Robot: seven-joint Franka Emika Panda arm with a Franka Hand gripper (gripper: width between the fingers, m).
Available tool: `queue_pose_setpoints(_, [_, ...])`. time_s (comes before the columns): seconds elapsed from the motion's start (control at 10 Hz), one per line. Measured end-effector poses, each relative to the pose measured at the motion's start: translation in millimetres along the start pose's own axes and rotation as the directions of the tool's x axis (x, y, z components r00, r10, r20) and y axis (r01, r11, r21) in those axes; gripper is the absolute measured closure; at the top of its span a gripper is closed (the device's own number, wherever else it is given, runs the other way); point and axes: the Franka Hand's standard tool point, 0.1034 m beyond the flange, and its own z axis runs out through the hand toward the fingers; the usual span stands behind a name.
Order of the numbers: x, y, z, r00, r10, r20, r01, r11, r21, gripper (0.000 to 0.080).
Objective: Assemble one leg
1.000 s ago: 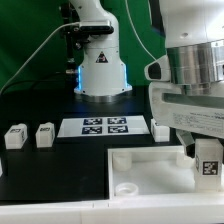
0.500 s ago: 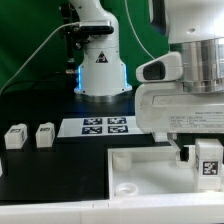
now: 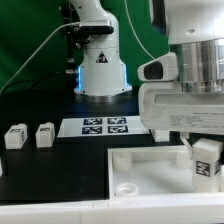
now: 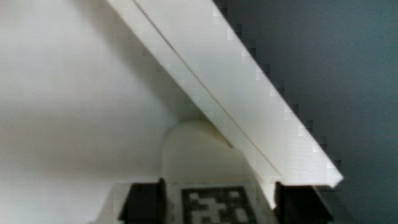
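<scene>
My gripper (image 3: pixel 205 158) is shut on a leg (image 3: pixel 206 160), a small white block with a black-and-white tag, and holds it over the right part of the large white tray (image 3: pixel 135 170). In the wrist view the tagged leg (image 4: pixel 217 203) sits between my two dark fingers (image 4: pixel 146 203), with the tray's raised rim (image 4: pixel 231 90) running diagonally above. Two more legs (image 3: pixel 14 135) (image 3: pixel 45 134) stand on the black table at the exterior view's left. Another leg is partly hidden behind my gripper body (image 3: pixel 160 128).
The marker board (image 3: pixel 104 126) lies flat behind the tray. The arm's white base (image 3: pixel 100 60) stands at the back, in front of a green backdrop. The tray has round sockets (image 3: pixel 128 188) near its front edge.
My gripper with the leg has turned over the tray's right side. The loose legs and the marker board have not moved.
</scene>
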Motion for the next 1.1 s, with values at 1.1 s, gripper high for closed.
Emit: queue_pose_setpoints(1.1, [-2.6,-4.5,3.5,0.780,0.622,0.067,-0.625,0.780,0.025,0.0296])
